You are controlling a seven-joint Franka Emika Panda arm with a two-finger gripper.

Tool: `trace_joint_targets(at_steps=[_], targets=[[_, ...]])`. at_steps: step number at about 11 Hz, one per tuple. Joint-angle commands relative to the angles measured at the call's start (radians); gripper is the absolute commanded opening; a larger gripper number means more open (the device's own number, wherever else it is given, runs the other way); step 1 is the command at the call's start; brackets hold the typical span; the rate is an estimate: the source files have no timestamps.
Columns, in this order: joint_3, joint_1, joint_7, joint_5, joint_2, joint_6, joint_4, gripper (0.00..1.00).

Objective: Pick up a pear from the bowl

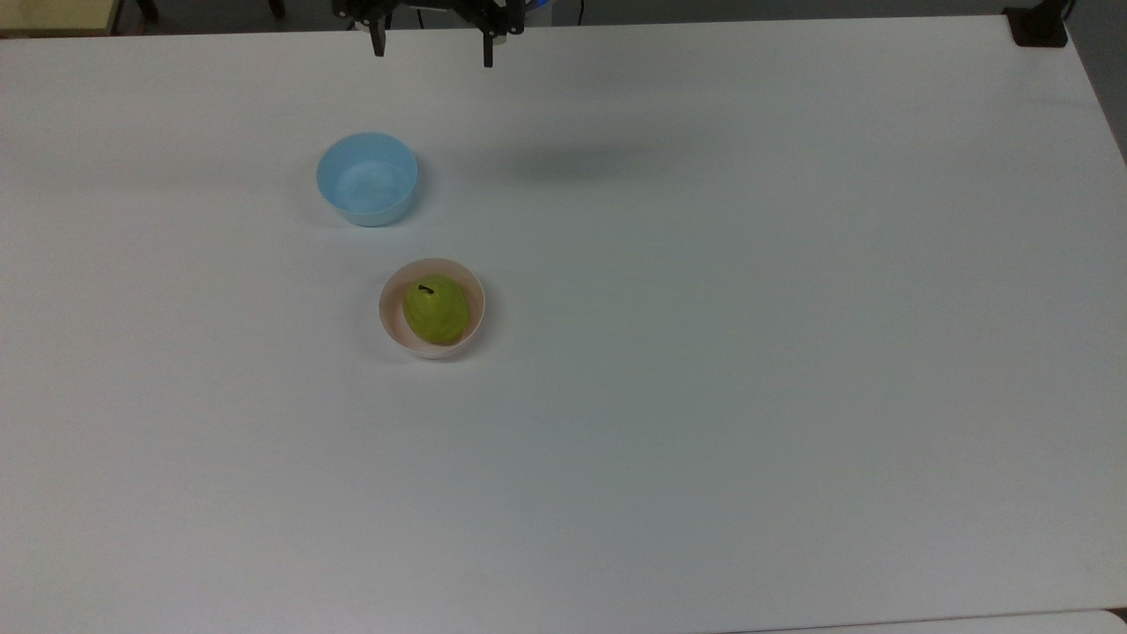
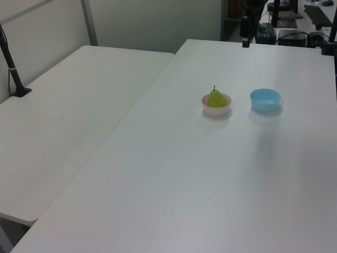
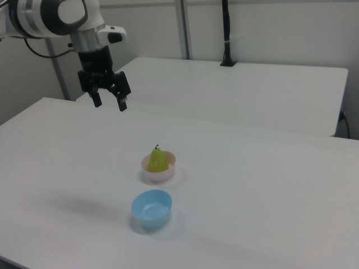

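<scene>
We observe the pear (image 1: pixel 435 309) seated inside the pink bowl (image 1: pixel 387 310), on the white surface (image 1: pixel 704 352). The pear is small, rounded and yellow-green, with a short dark stem at its narrow end. In the left view (image 2: pixel 214 98) and the right view (image 3: pixel 158 160) it stands upright, stem pointing up, and its upper part rises above the bowl's rim. In the top view the stem lies toward the top view's upper left of the fruit. The body occupies most of the bowl's interior; a crescent of pale pink wall shows around it. The bowl is round, pale pink, with a whitish rim.

We note a light blue bowl (image 1: pixel 367 179) of similar size near the pink bowl, apart from it. It lies above and slightly left of the pink bowl in the top view, to the left view's right (image 2: pixel 265 99), and nearer the camera in the right view (image 3: pixel 152 208). Its interior holds nothing.

The tool (image 3: pixel 109 102) hangs above the surface, well apart from both bowls, toward the right view's upper left. Its two fingers point downward and are spread wide, with a clear gap between them; they grip nothing. In the top view the tool (image 1: pixel 432 48) sits at the upper edge, over the far border of the surface. A second white surface (image 3: pixel 252 89) stands beside the first.
</scene>
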State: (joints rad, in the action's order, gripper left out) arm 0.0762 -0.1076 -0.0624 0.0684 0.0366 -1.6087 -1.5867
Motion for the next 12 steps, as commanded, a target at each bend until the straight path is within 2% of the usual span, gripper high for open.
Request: trace_joint_targets(at_steps=[1,5,7,12], targets=[[0.007,-0.006,0.027,0.013,-0.024,0.013,-0.026,1.0],[0.007,-0.006,0.032,0.011,-0.02,0.003,-0.026,1.0],[0.008,0.002,0.102,0.004,-0.012,-0.004,-0.023,1.0],[0.008,0.038,0.185,0.001,0.075,-0.192,-0.024,1.0]])
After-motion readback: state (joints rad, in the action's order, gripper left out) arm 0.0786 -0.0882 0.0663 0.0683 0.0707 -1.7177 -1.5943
